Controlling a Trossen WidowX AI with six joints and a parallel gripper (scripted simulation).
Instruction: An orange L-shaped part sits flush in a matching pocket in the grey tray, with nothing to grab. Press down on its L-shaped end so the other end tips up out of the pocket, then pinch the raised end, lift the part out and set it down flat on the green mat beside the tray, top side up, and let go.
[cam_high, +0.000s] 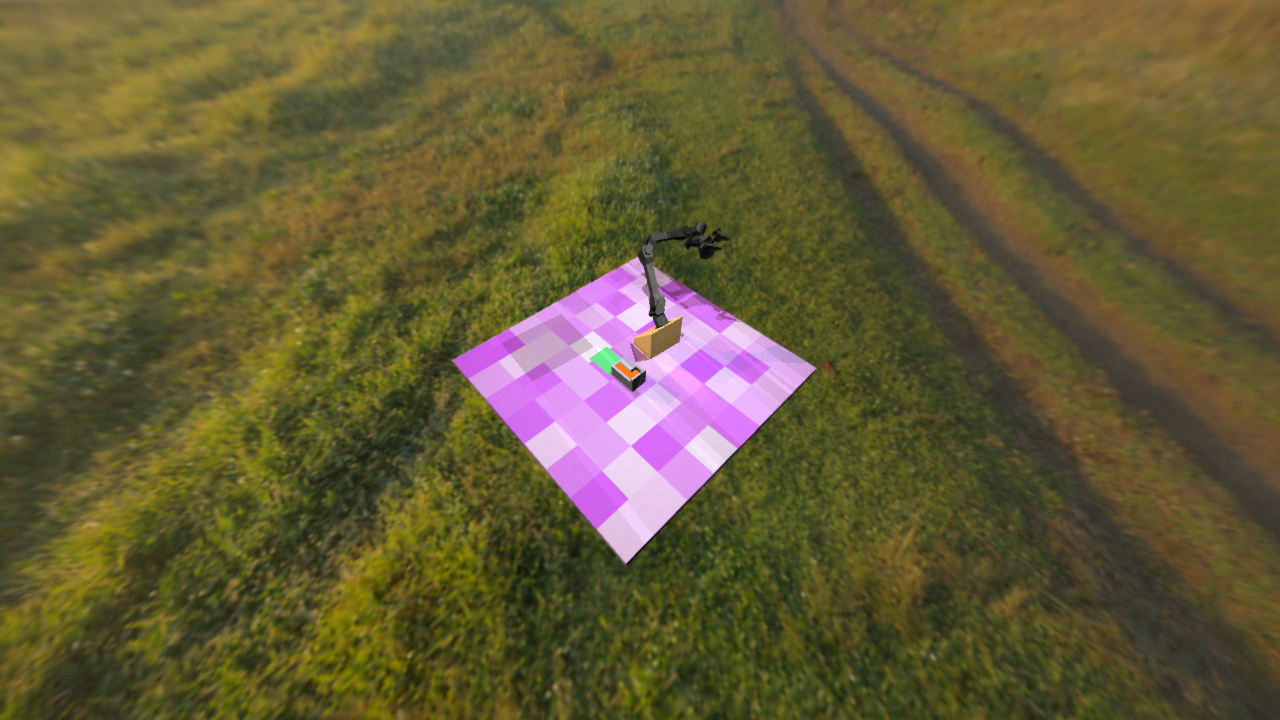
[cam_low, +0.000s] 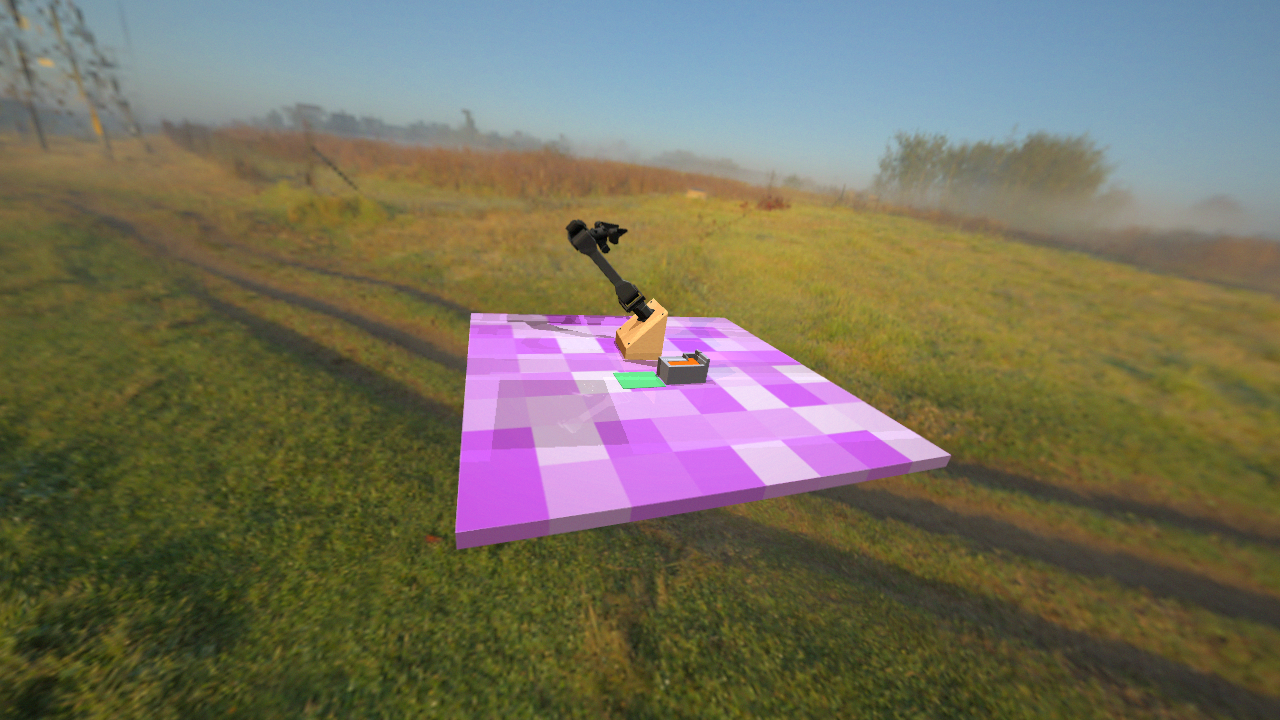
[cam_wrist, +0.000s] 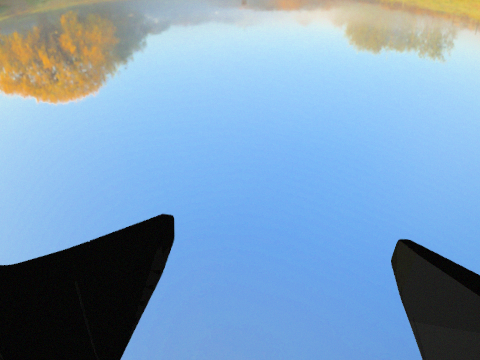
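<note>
The orange L-shaped part (cam_high: 626, 368) (cam_low: 685, 362) lies flush in the pocket of the small grey tray (cam_high: 630, 381) (cam_low: 681, 372). The green mat (cam_high: 605, 358) (cam_low: 638, 379) lies flat right beside the tray. My gripper (cam_high: 718, 240) (cam_low: 615, 232) (cam_wrist: 287, 240) is open and empty. It is held high in the air, far above and away from the tray, pointing outward. In the wrist view only the two dark fingers show against sky and an upside-down horizon; the tray and mat are out of that view.
The arm stands on a tan wooden base (cam_high: 658, 339) (cam_low: 642, 333) just behind the tray. All rest on a purple checkered platform (cam_high: 626, 456) (cam_low: 662, 465), set on grass.
</note>
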